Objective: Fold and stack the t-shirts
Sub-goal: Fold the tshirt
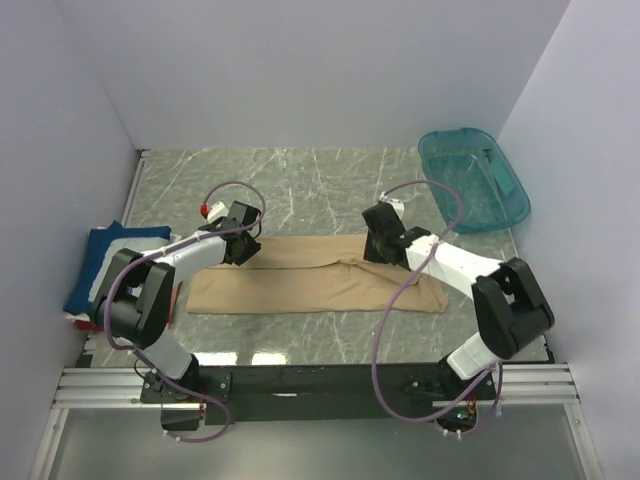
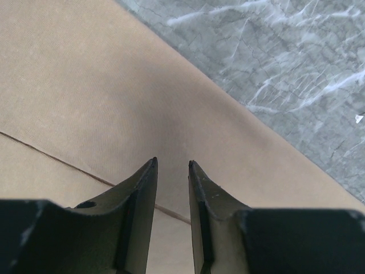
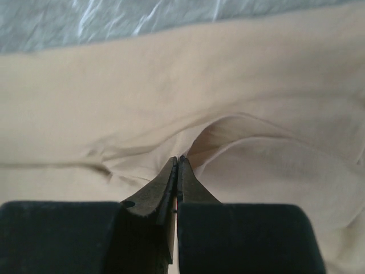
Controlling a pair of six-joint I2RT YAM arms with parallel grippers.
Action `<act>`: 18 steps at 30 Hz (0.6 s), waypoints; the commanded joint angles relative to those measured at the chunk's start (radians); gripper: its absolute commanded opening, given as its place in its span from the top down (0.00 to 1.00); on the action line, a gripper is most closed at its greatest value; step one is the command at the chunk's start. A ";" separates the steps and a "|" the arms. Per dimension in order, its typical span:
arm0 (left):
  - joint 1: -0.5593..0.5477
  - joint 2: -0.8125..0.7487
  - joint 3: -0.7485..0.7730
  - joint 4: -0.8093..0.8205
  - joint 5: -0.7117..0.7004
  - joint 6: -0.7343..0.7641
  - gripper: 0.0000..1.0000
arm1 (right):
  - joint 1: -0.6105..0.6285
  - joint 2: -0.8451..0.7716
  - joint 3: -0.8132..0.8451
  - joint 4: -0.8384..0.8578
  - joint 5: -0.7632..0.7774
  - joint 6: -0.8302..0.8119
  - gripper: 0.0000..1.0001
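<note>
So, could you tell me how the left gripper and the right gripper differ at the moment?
The left gripper has its jaws apart with a gap; the right gripper is shut, pinching a raised fold. The left gripper sits over flat, smooth cloth, the right gripper over puckered cloth. Both are down at the tan trousers.

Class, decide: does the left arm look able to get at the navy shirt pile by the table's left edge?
Probably yes. The navy shirt pile lies beside the left arm, nothing between, and the left gripper stands open over the tan trousers.
</note>
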 commanded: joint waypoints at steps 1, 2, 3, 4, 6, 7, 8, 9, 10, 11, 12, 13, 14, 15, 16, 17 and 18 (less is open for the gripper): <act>-0.005 0.016 0.029 0.016 0.010 0.023 0.66 | 0.039 -0.109 -0.055 0.028 -0.018 0.050 1.00; -0.005 0.016 0.029 0.018 0.013 0.024 0.66 | 0.054 -0.125 -0.067 0.031 -0.018 0.065 1.00; -0.005 0.018 0.031 0.018 0.015 0.026 0.66 | 0.063 -0.139 -0.092 0.034 -0.014 0.076 1.00; -0.005 0.019 0.032 0.019 0.016 0.027 0.66 | 0.073 -0.166 -0.102 0.037 -0.012 0.087 1.00; -0.005 0.018 0.029 0.022 0.018 0.032 0.66 | 0.096 -0.209 -0.145 0.054 -0.010 0.118 1.00; -0.005 0.016 0.029 0.022 0.018 0.033 0.66 | 0.103 -0.222 -0.161 0.060 -0.006 0.128 1.00; -0.005 0.018 0.031 0.025 0.018 0.038 0.66 | 0.111 -0.235 -0.175 0.069 -0.004 0.148 1.00; -0.005 0.018 0.029 0.025 0.022 0.039 0.66 | 0.126 -0.245 -0.199 0.089 -0.004 0.156 1.00; -0.005 0.016 0.028 0.028 0.025 0.043 0.66 | 0.133 -0.260 -0.210 0.098 -0.004 0.162 0.99; -0.005 0.018 0.029 0.031 0.025 0.046 0.66 | 0.142 -0.268 -0.221 0.109 -0.003 0.174 0.98; -0.005 0.016 0.028 0.035 0.031 0.049 0.66 | 0.154 -0.280 -0.239 0.127 0.000 0.181 0.96; -0.005 0.018 0.028 0.038 0.034 0.052 0.66 | 0.162 -0.284 -0.247 0.135 0.002 0.185 0.93; -0.005 0.018 0.029 0.038 0.036 0.056 0.66 | 0.166 -0.291 -0.254 0.150 0.000 0.193 0.91; -0.005 0.016 0.029 0.042 0.038 0.059 0.66 | 0.174 -0.294 -0.262 0.156 -0.001 0.194 0.84; -0.005 0.014 0.029 0.045 0.045 0.067 0.66 | 0.176 -0.291 -0.264 0.160 -0.006 0.198 0.81; -0.005 0.013 0.028 0.054 0.050 0.075 0.66 | 0.179 -0.291 -0.262 0.164 -0.012 0.198 0.79; -0.005 0.010 0.026 0.061 0.056 0.079 0.66 | 0.182 -0.291 -0.259 0.164 -0.013 0.199 0.74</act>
